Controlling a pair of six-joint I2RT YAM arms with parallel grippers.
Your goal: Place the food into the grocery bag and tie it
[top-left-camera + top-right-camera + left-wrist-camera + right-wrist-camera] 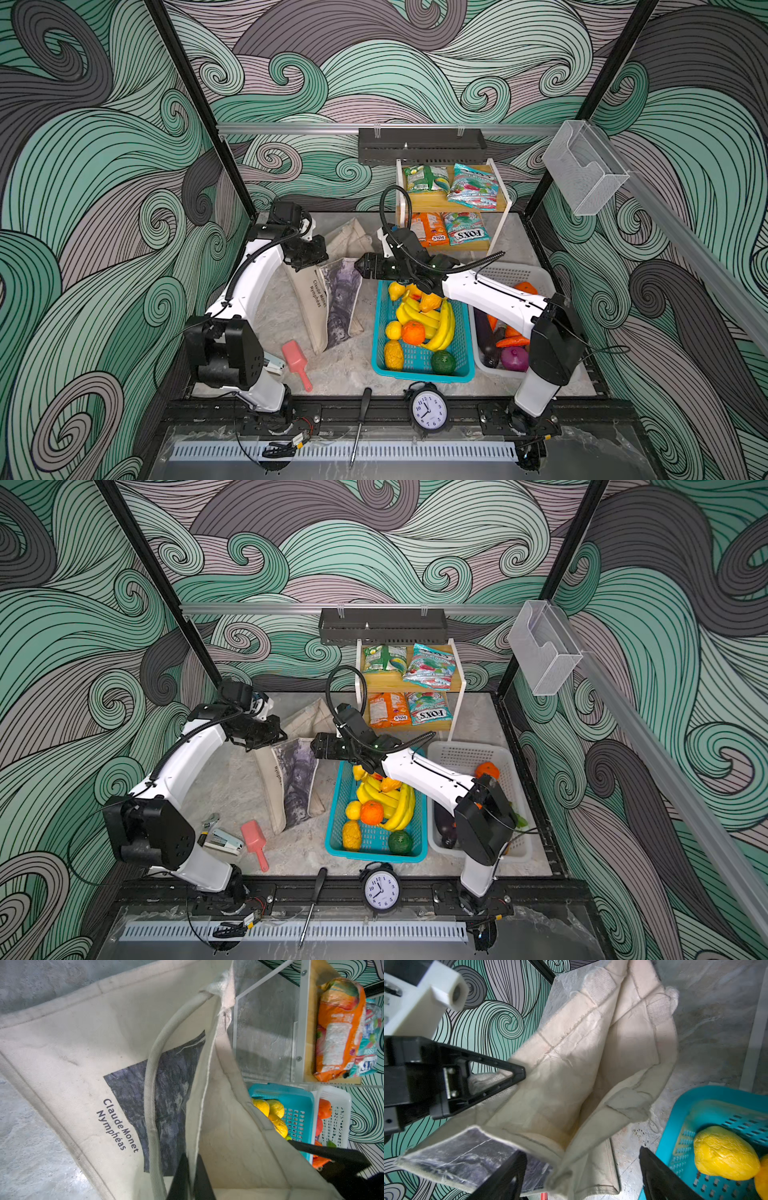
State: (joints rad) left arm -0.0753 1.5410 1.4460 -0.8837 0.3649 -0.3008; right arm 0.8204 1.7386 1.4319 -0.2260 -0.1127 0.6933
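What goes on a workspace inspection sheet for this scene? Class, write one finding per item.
Surface: grey marbled tabletop, partly bare.
Job's things: grocery bag with its mouth lifted, no food visible inside; bananas and orange in teal basket; eggplant in white basket; green packet and teal-red packet on shelf rack.
Clutter: pink scoop, stapler, screwdriver, alarm clock near the front.
End effectors: left end effector shut on the bag's rim; right end effector open at the bag's mouth.
Cables: black conduit looping above the right arm; loose wires by the front rail.
Surroundings: swirl-patterned walls, clear holder, dark wall tray.
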